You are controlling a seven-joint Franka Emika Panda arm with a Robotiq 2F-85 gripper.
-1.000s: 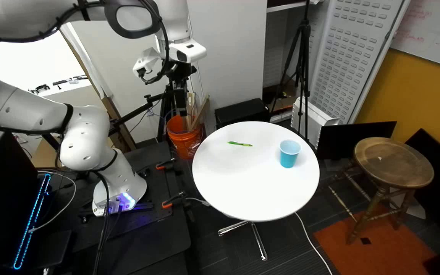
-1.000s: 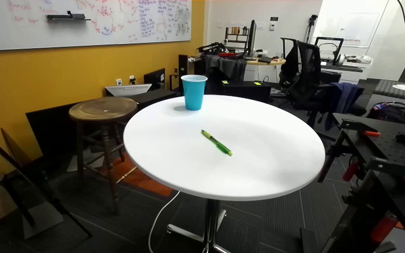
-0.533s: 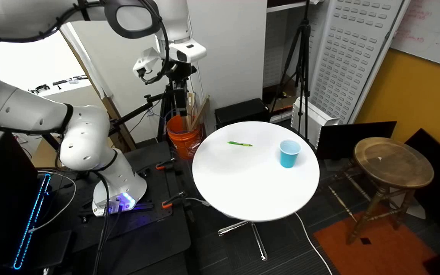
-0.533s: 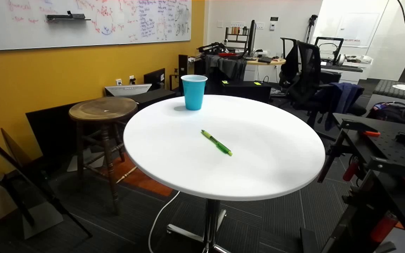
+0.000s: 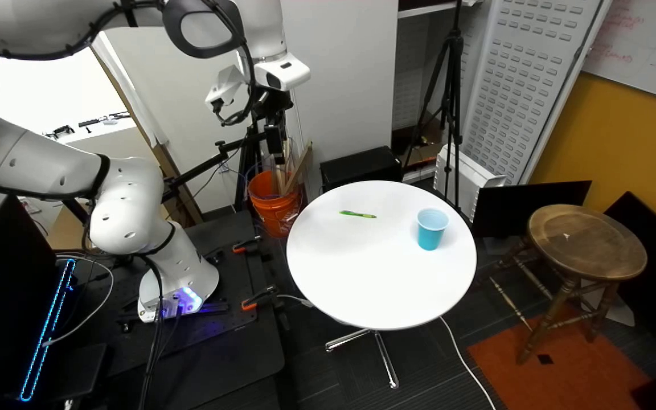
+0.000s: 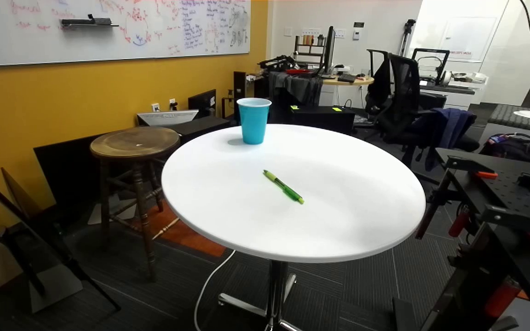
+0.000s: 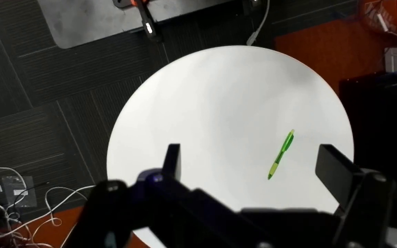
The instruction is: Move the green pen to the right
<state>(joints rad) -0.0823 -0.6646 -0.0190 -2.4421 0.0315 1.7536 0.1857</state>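
The green pen lies flat on the round white table, in both exterior views and in the wrist view. My gripper hangs well above and to the side of the table in an exterior view, apart from the pen. In the wrist view the gripper is wide open and empty. There the pen shows between the fingers, closer to the right one, far below them and slanted.
A light blue cup stands upright on the table, also in an exterior view. A wooden stool stands beside the table. An orange bucket is on the floor below the gripper. A black tripod stands behind the table.
In an exterior view the arm and gripper have shifted slightly right and the gripper has tilted a little, its tips rising. The pen and the cup have not moved.
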